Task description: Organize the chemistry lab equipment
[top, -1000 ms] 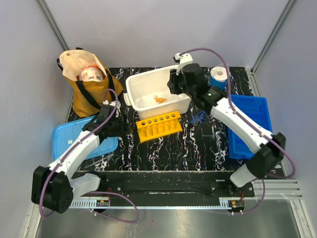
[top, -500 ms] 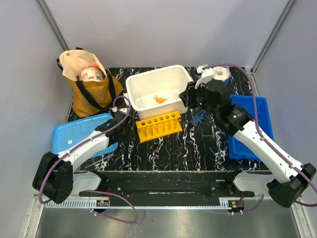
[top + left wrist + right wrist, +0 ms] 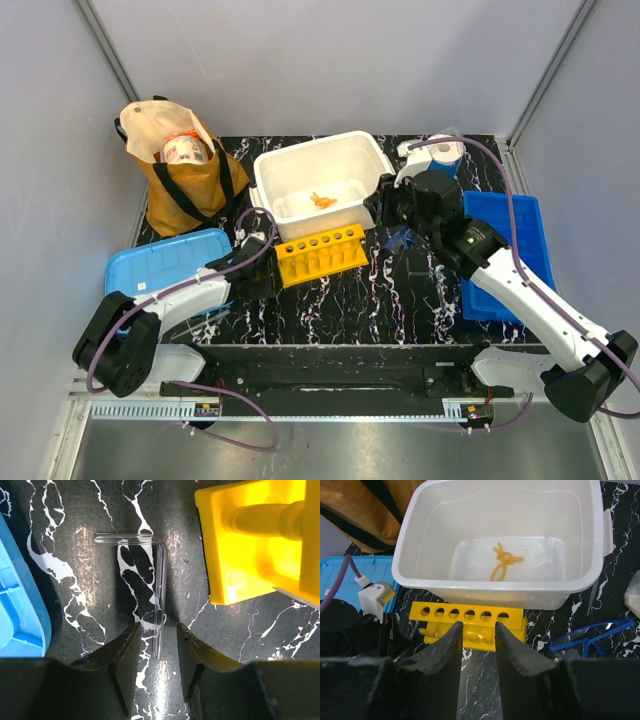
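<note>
Closing on the thin, clear, right-angle-bent glass tube (image 3: 160, 590) calls for care. It lies flat on the black marbled table (image 3: 100, 605) just left of the yellow plastic test-tube rack (image 3: 250, 545). One end sits between the half-open jaws of the left gripper (image 3: 158, 642), not yet pinched. Squeeze gently, centred, then lift level. The right gripper (image 3: 477, 645), off to the rack's right, is partly open and empty.

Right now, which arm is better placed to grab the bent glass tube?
Left. Its fingers flank one end of the bent tube beside the yellow rack. The right arm hangs by the white tub, across the rack.
</note>
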Robot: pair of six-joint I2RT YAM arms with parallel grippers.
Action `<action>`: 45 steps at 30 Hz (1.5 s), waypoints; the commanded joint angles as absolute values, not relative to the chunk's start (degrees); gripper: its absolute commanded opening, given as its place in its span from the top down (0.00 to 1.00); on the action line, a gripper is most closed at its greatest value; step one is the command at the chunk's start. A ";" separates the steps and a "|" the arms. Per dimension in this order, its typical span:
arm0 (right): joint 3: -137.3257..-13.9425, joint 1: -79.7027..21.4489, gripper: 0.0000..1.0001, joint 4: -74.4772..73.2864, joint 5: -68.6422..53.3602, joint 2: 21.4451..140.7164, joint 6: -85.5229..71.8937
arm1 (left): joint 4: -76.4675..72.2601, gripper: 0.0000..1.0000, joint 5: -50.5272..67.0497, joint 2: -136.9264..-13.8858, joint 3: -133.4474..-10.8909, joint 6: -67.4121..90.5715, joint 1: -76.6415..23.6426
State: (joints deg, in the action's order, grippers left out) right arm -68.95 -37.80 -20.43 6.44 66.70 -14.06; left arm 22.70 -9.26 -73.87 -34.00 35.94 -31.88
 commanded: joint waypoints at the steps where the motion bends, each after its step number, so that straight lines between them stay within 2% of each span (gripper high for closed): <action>1: -68.03 -37.71 0.63 -18.02 7.56 64.69 -15.56 | 19.25 0.62 -11.34 -75.41 -33.75 37.09 -32.61; 29: -64.16 -37.79 0.63 -17.93 10.02 60.74 -14.59 | 34.89 0.80 -15.12 -76.81 -36.91 44.29 -39.37; 32: -63.81 -37.71 0.63 -18.19 9.93 59.77 -14.42 | 34.98 0.79 -15.73 -76.99 -37.26 44.74 -39.99; 38: -62.84 -37.71 0.63 -18.02 10.20 58.54 -14.33 | 34.45 0.71 -18.45 -78.83 -41.39 41.49 -39.90; 45: -61.96 -37.79 0.63 -17.14 10.72 57.83 -13.80 | 34.98 0.72 -18.99 -83.67 -43.51 39.46 -39.99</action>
